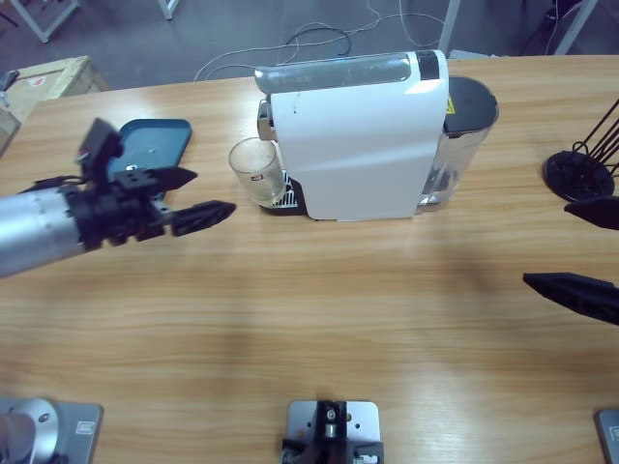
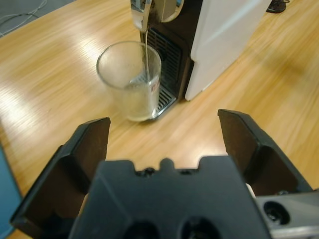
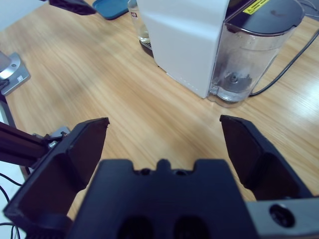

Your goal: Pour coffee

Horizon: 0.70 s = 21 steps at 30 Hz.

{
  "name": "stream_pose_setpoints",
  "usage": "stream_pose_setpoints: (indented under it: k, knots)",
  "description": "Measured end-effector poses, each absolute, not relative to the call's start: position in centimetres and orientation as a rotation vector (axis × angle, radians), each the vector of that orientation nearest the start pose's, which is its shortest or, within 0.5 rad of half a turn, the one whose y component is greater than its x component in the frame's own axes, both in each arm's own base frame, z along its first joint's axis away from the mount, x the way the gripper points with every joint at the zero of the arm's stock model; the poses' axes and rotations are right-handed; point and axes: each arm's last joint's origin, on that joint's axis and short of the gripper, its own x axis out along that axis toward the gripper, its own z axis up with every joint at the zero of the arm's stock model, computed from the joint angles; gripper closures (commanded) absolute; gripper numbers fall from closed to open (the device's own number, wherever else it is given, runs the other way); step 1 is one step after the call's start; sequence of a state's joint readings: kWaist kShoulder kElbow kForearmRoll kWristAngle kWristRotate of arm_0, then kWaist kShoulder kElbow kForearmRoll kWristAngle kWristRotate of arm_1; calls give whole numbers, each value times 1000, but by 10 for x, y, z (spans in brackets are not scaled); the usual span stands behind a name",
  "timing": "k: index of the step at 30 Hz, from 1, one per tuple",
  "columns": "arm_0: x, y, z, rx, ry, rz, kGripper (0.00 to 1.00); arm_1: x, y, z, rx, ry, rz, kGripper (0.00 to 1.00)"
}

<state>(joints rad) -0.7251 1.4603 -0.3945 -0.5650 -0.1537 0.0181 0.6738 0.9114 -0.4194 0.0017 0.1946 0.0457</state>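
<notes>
Your three cameras, one shared machine.
High view looks down on the bench point(image 1: 319, 309) at an angle; both wrist views face the coffee machine point(image 1: 353, 135), left much nearer.

Nothing written can be read with certainty. The glass cup point(image 2: 130, 79) under the spout carries a small label with red marks point(image 2: 154, 88) on its side, too small to make out. A yellow warning sticker point(image 3: 257, 5) sits near the top rear of the white coffee machine point(image 1: 353, 135), beside the water tank point(image 3: 251, 55); it seems to carry dark print, but none is legible.
</notes>
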Motion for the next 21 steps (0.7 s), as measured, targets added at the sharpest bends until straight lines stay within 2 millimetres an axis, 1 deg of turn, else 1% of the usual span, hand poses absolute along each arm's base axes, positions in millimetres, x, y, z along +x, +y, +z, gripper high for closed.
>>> stream_pose_setpoints:
  k: [3, 7, 13, 18, 21]
  knots:
    - [174, -160, 225, 150, 482, -873, 73, 79, 75, 271, -79, 514, 838, 0]
    - [187, -171, 218, 142, 482, -890, 73, 79, 75, 271, -79, 514, 838, 0]
    - [204, -186, 201, 148, 516, -894, 73, 79, 75, 271, -79, 514, 838, 0]
    - [217, -191, 198, 143, 519, -879, 73, 79, 75, 271, -79, 514, 838, 0]
    - [226, -198, 200, 136, 505, -878, 73, 79, 75, 271, -79, 514, 838, 0]
